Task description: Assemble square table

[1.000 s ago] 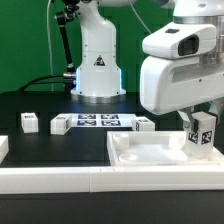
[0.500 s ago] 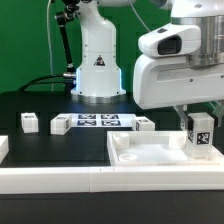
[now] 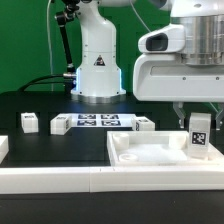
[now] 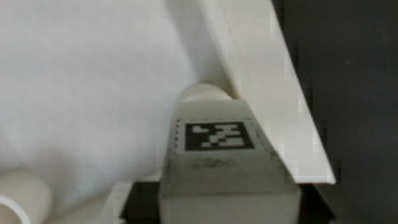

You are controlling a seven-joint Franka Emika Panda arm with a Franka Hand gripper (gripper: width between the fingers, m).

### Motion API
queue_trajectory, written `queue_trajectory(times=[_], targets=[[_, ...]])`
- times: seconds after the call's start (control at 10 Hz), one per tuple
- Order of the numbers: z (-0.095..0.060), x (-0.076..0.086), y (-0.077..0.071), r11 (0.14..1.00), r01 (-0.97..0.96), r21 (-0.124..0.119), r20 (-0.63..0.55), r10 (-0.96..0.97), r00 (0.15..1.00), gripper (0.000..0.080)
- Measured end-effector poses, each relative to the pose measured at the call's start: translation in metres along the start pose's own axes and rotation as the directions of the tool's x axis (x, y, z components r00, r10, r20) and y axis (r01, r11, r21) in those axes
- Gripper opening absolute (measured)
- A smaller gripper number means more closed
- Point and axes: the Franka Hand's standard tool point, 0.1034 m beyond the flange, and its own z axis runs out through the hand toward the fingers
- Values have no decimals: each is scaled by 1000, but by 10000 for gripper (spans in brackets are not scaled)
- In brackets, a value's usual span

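The white square slab (image 3: 160, 160) with a raised rim lies at the exterior view's right front. My gripper (image 3: 199, 117) is shut on a white blocky leg (image 3: 199, 136) with a tag, held upright over the slab's near right corner. In the wrist view the leg (image 4: 221, 150) sits between my dark fingers (image 4: 146, 203), its tip near the slab's rim (image 4: 267, 90). Three more legs lie behind: one (image 3: 29, 122) at the left, one (image 3: 60, 125) beside the marker board, one (image 3: 145, 124) on its right.
The marker board (image 3: 98, 122) lies in front of the robot's white base (image 3: 97, 60). A long white border bar (image 3: 60, 180) runs along the front edge. A white piece (image 3: 3, 148) sits at the far left.
My gripper has turned in place, holding the leg upright over the slab's right corner; the leg was upright earlier too.
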Motion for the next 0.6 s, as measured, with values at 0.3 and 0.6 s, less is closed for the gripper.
queue_trajectory(times=[0.3, 0.6], targets=[[0, 1, 1, 960, -280, 20, -1, 280, 960, 290], [0, 0, 1, 881, -472, 19, 12, 472, 882, 290]])
